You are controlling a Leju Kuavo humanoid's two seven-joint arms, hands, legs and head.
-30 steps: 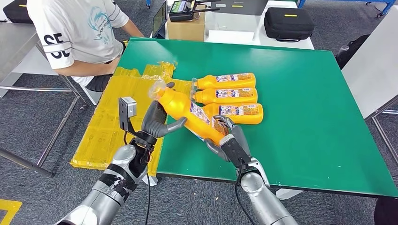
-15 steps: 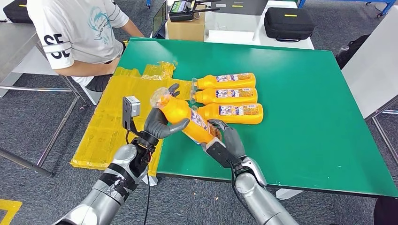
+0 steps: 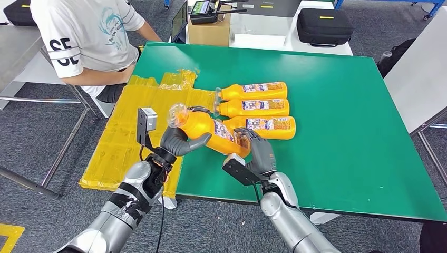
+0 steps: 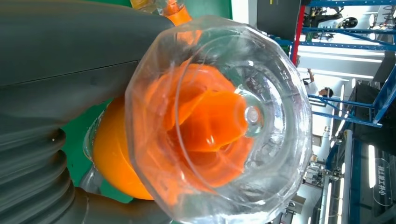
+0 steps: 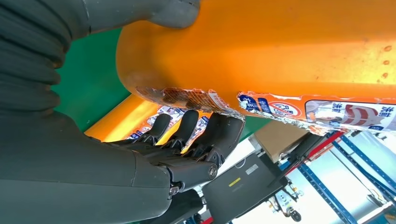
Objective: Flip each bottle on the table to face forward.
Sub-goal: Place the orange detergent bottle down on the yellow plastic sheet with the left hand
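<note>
- The held bottle [image 3: 208, 130] was off the worktop [image 3: 337, 132], over its near edge toward the left corner, carried between both hands; two grips let it be rolled about its long axis, which is likely why it was taken at both ends.
- The left hand [image 3: 178, 141] cupped the neck end from below, thumb along the near side of the body, with the clear cap [image 4: 219, 116] pointing left over the yellow sheet.
- The right hand [image 3: 256, 151] gripped the base end, fingers [image 5: 187, 128] curled under the torn label [image 5: 299, 109].
- That label faced partly up and away from the robot, so the flip looked, by judgement, close to done but not set down.
- Three other bottles [image 3: 253, 107] lay side by side near the middle, caps toward the left edge, labels up, as a finished row.
- A yellow sheet [image 3: 132, 132] lay on the left part of the worktop beside a seated person [image 3: 87, 37].
- Hidden: the held bottle's far side, its base under the right palm, and the label print, too torn and small to read.
</note>
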